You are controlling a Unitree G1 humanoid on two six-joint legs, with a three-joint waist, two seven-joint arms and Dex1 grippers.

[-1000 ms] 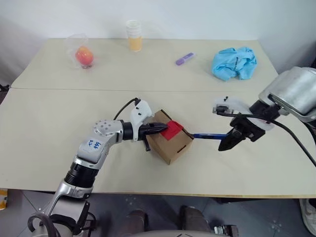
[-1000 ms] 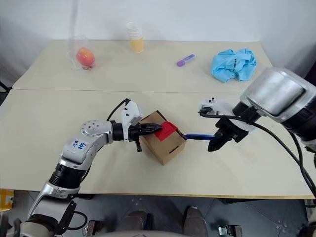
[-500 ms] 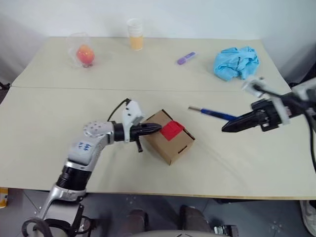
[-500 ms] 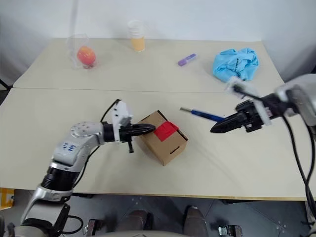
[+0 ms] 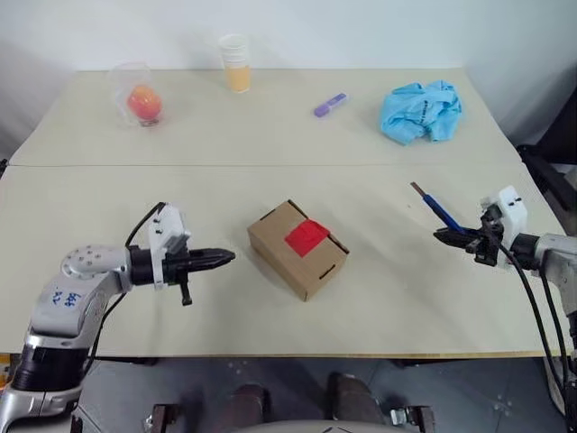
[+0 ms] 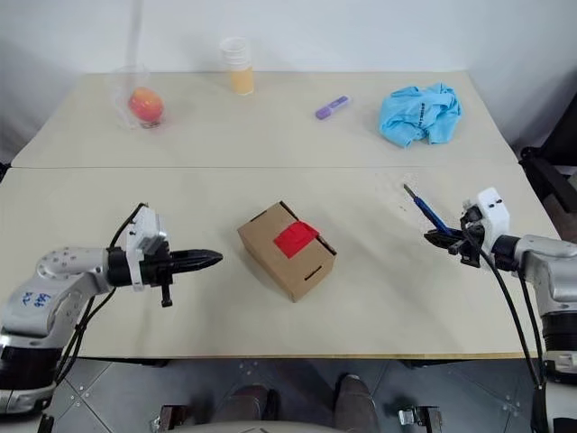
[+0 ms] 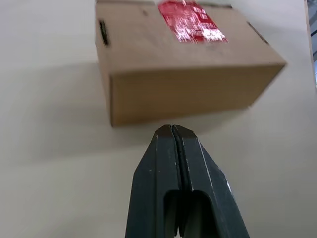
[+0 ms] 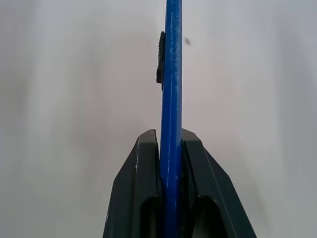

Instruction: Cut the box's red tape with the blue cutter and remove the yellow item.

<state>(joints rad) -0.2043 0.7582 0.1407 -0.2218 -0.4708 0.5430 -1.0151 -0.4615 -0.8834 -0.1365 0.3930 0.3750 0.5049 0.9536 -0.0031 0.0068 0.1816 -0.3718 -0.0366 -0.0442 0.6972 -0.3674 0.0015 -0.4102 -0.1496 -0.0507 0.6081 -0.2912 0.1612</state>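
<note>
The box (image 5: 298,249) sits near the middle of the bench (image 5: 270,135), flaps closed, with the red tape (image 5: 306,236) still across its top seam and a slot cutout on the side facing me. My left hand (image 5: 227,258) hovers to the left of the box, apart from it, fingers pressed together on nothing and pointing at its near wall. My right hand (image 5: 444,236) is well to the right of the box, clamped on the blue cutter (image 5: 439,209), whose free end slants up and away from me over bare bench. I cannot see the yellow item; the box's flaps hide whatever is inside.

Nothing lies between either hand and the box. Beyond the box, along the far edge of the bench, stand a cup of orange liquid (image 5: 237,65) and, further left of it, an orange-red fruit in clear plastic (image 5: 142,101). A short purple marker (image 5: 329,105) lies behind the box, a little to its right, and a crumpled light-blue cloth (image 5: 418,110) rests far back and right of it, all well apart from the box
</note>
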